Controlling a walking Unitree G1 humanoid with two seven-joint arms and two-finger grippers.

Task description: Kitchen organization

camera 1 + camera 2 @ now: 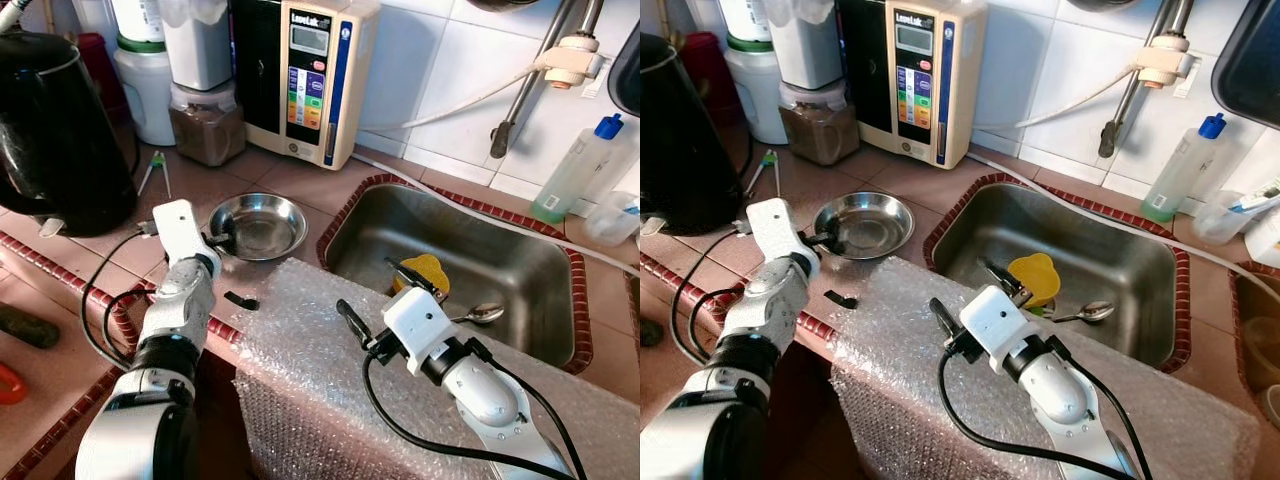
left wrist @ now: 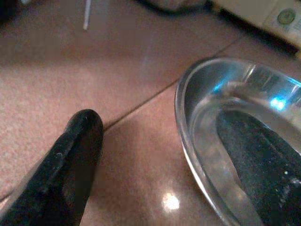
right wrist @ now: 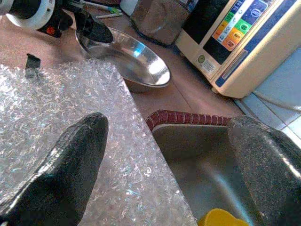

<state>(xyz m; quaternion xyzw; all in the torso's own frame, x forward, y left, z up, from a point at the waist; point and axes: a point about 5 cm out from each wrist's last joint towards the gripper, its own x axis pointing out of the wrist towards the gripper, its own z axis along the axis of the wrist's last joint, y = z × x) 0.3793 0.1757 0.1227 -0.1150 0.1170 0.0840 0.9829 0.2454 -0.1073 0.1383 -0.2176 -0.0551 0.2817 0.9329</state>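
Even, bright light fills the head views, sharp throughout. Glare glints on the bubble wrap (image 1: 330, 340) and the steel bowl (image 1: 258, 226). The left wrist view is soft and blurred, with a bright spot on the tiled surface (image 2: 170, 202).

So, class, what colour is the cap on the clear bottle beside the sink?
Blue cap, clearest in the left eye view.

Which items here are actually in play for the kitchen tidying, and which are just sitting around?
In play: steel bowl, its rim straddled by the left gripper; right gripper, open over the bubble wrap at the sink edge.

Lying about: black kettle, water ionizer, yellow item, spoon.
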